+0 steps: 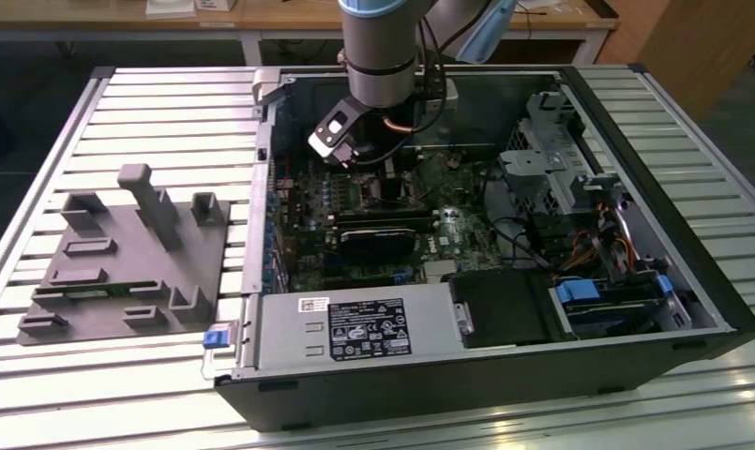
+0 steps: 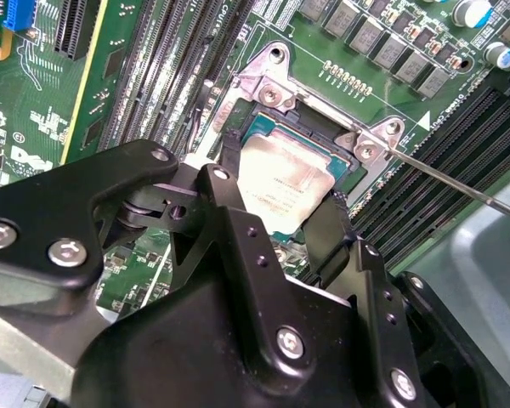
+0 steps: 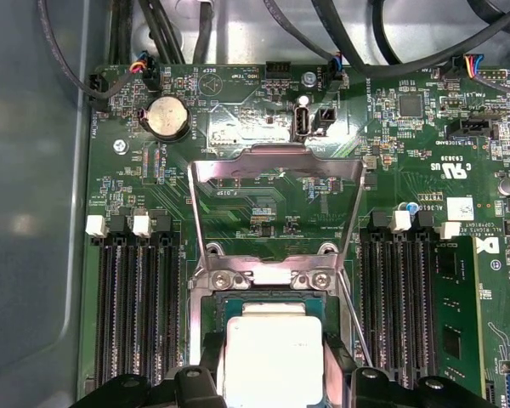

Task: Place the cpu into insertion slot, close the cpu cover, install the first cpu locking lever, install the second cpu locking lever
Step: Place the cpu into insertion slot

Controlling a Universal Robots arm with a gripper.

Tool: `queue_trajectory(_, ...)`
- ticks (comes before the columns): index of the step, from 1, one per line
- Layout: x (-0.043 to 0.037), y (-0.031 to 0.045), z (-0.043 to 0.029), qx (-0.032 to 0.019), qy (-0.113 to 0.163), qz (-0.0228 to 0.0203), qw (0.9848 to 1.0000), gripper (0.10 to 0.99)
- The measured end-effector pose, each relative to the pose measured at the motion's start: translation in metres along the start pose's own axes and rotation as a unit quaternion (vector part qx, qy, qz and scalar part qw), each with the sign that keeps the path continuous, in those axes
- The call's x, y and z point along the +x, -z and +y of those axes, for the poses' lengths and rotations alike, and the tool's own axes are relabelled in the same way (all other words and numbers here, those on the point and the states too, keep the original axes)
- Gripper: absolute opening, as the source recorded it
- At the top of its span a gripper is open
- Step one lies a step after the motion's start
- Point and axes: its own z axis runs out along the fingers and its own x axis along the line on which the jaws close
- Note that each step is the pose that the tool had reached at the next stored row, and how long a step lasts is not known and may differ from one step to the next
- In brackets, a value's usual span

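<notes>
The gripper [image 2: 279, 190] clamps the cpu [image 2: 285, 174] by two edges over the insertion slot [image 2: 268, 129]. Its print is unreadable; the cpu cover [image 3: 276, 157] stands raised.

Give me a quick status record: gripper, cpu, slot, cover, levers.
gripper: shut on the cpu, gripping two opposite edges
cpu: metal face up, in or just over the insertion slot; seating unclear
cpu cover: open, tipped up off the slot
locking levers: two thin rods visible, unlatched, angled out beside the slot
</notes>
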Motion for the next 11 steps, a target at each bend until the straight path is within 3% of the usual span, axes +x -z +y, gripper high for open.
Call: queue_trajectory(11, 0.0001, 0.0004, 0.0001, -0.0002, 0.000, 0.0002, 1.0000, 0.541)
